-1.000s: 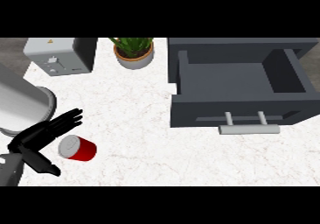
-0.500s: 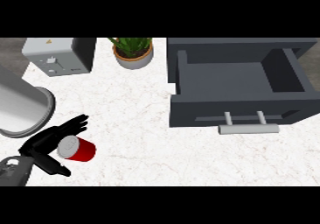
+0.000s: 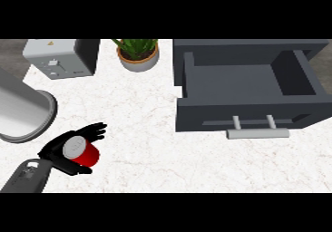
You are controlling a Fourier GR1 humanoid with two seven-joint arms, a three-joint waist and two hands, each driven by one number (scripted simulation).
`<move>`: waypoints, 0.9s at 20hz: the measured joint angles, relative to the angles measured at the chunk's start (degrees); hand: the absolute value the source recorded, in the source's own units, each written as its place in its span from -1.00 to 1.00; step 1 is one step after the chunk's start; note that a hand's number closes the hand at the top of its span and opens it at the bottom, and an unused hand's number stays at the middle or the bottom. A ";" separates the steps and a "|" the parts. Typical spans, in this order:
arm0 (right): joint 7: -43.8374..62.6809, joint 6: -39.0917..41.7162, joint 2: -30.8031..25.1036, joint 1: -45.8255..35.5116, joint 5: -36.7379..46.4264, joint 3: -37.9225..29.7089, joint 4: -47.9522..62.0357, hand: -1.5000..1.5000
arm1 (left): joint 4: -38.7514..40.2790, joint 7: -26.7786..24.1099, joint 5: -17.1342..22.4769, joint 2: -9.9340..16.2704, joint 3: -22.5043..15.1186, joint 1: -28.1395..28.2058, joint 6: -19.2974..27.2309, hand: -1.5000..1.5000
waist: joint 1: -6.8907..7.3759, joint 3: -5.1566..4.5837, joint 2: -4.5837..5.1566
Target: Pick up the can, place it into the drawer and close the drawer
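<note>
The red can [image 3: 89, 157] with a grey top stands on the white counter at the lower left. My left hand [image 3: 56, 154] comes in from the bottom left corner and is open round it: the fingers [image 3: 95, 131] stretch out past its far side and the thumb curls under its near side. The dark grey drawer [image 3: 195, 113] at the right stands pulled open, its inside bare, with a silver handle [image 3: 257, 132] on its front. A wide stretch of counter separates the can from the drawer. My right hand shows nowhere.
A grey toaster [image 3: 58, 59] and a potted plant [image 3: 136, 53] stand along the back edge. A large grey cylinder [image 3: 18, 113] lies at the left, just above my hand. White marbled counter [image 3: 148, 149] lies between hand and drawer.
My left hand has moved in from beside the can and is round it, still open. The can has hardly shifted. The drawer is unchanged.
</note>
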 measured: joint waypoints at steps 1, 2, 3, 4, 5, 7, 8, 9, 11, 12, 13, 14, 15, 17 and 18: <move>0.20 -0.09 0.38 0.09 -0.08 0.16 -0.38 -1.00 | 0.43 -0.21 0.11 -0.08 -0.22 -0.22 -0.16 1.00 | -0.01 0.00 0.01; 0.63 0.00 0.58 0.68 -0.84 0.06 -1.04 -1.00 | 0.96 0.62 0.78 -0.37 -0.10 -1.04 -0.66 1.00 | -0.14 0.01 -0.01; 0.87 -0.17 0.56 0.58 -1.13 -0.01 -1.16 -1.00 | 1.40 0.69 1.05 -0.19 -0.31 -1.11 -1.36 1.00 | -0.13 0.00 0.01; 0.79 -0.05 0.77 0.55 -0.90 0.07 -0.98 -1.00 | 1.56 1.07 1.20 -0.63 -0.74 -1.40 -1.77 1.00 | -0.12 0.01 0.01; 1.05 -0.37 1.18 0.45 -0.41 0.42 -1.40 -1.00 | 1.59 1.83 1.50 -1.04 -1.15 -1.53 -2.36 1.00 | 0.02 0.03 0.00; 1.63 -0.64 1.08 0.30 -0.91 0.40 -1.66 -1.00 | 1.34 2.89 2.22 -1.72 -1.78 -2.40 -3.43 1.00 | 0.06 0.02 -0.02; 1.60 -0.51 1.38 0.52 -0.95 0.41 -1.70 -1.00 | 0.60 3.26 2.73 -1.94 -2.09 -2.24 -3.99 1.00 | 0.23 0.04 -0.10; 1.47 -0.34 1.87 0.90 -0.74 0.44 -2.00 -1.00 | 0.18 3.55 3.30 -1.95 -2.22 -2.22 -4.47 1.00 | 0.27 0.05 -0.13; 1.68 -0.45 1.85 0.83 -0.72 0.24 -1.73 -1.00 | -1.10 4.27 4.40 -2.43 -2.76 -2.09 -5.29 1.00 | 0.51 0.07 -0.19; 1.67 -0.46 2.36 1.27 -0.75 0.18 -2.48 -1.00 | -1.95 4.75 4.93 -2.56 -3.07 -1.76 -5.63 1.00 | 0.58 0.08 -0.25; 1.72 -0.63 2.54 1.02 -0.42 0.35 -2.52 -1.00 | -2.90 5.38 5.52 -3.17 -3.44 -1.71 -5.87 1.00 | 0.77 0.09 -0.29; 1.70 -0.55 2.87 1.18 -0.36 0.46 -2.82 -1.00 | -3.63 5.87 6.30 -3.31 -3.61 -1.71 -6.38 1.00 | 0.79 0.09 -0.31; 1.73 -0.43 2.98 1.42 -0.43 0.33 -2.91 -1.00 | -4.21 6.05 7.47 -4.14 -2.99 -1.61 -5.64 1.00 | 0.85 0.10 -0.34; 1.75 -0.31 3.19 2.04 -0.88 -0.18 -3.24 -1.00 | -4.46 7.14 11.05 -5.62 0.33 -1.83 -2.07 1.00 | 1.08 0.13 -0.44; 1.66 -0.20 3.32 2.39 -0.98 -0.43 -3.37 -1.00 | -4.47 7.48 12.91 -6.57 2.50 -2.00 0.96 1.00 | 1.25 0.16 -0.55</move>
